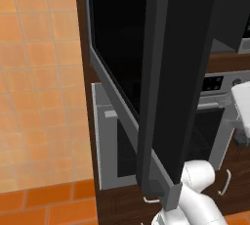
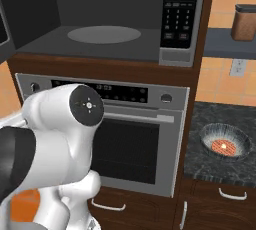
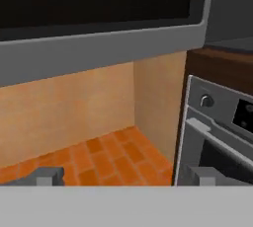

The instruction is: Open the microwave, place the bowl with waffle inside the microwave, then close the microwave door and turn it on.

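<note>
The microwave stands open above a silver oven, its dark cavity showing a grey round turntable and a keypad on the right. The microwave door is swung wide out to the left, a black glass panel with a grey frame. In the hand view the door's grey lower edge crosses the top. My gripper is open with nothing between its fingertips, low beside the oven and below the door. The bowl with waffle sits on the dark counter to the right of the oven.
The silver oven with a horizontal handle fills the space under the microwave. A brown canister stands on a shelf at the upper right. Orange floor tiles and a tan tiled wall lie left of the cabinet. My white arm blocks the lower left.
</note>
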You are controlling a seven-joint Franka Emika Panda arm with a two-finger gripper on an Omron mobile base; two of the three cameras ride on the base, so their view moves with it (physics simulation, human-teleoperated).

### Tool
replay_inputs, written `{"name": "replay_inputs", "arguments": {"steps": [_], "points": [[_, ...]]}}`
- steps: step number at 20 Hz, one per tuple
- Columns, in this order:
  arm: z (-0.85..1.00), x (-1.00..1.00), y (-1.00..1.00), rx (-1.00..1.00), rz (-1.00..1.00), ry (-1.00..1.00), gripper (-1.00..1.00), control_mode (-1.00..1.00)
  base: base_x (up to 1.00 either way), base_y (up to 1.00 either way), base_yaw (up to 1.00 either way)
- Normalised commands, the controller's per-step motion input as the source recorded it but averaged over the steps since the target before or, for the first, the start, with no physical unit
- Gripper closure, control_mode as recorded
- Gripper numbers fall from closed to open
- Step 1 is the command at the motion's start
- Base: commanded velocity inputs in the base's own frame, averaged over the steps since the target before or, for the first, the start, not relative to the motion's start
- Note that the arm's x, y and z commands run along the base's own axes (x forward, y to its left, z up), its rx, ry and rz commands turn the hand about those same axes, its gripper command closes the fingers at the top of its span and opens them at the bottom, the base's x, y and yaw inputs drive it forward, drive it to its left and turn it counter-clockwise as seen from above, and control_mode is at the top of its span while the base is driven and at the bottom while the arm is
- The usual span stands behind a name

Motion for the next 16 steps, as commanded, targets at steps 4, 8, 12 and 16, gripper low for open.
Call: {"name": "replay_inputs", "arguments": {"steps": [4, 8, 12, 16], "points": [[0.0, 0.17, -0.9, -0.18, -0.6, 0.48, -1.0, -1.0, 0.0, 0.0, 0.0], [-0.23, 0.48, -1.0, -0.15, -0.42, 0.29, -1.0, -1.0, 0.0, 0.0, 0.0], [-0.39, 0.6, -1.0, -0.06, -0.34, 0.05, -1.0, -1.0, 0.0, 0.0, 0.0], [-0.39, 0.02, -1.0, 0.03, -0.63, 0.1, -1.0, -1.0, 0.0, 0.0, 0.0]]}}
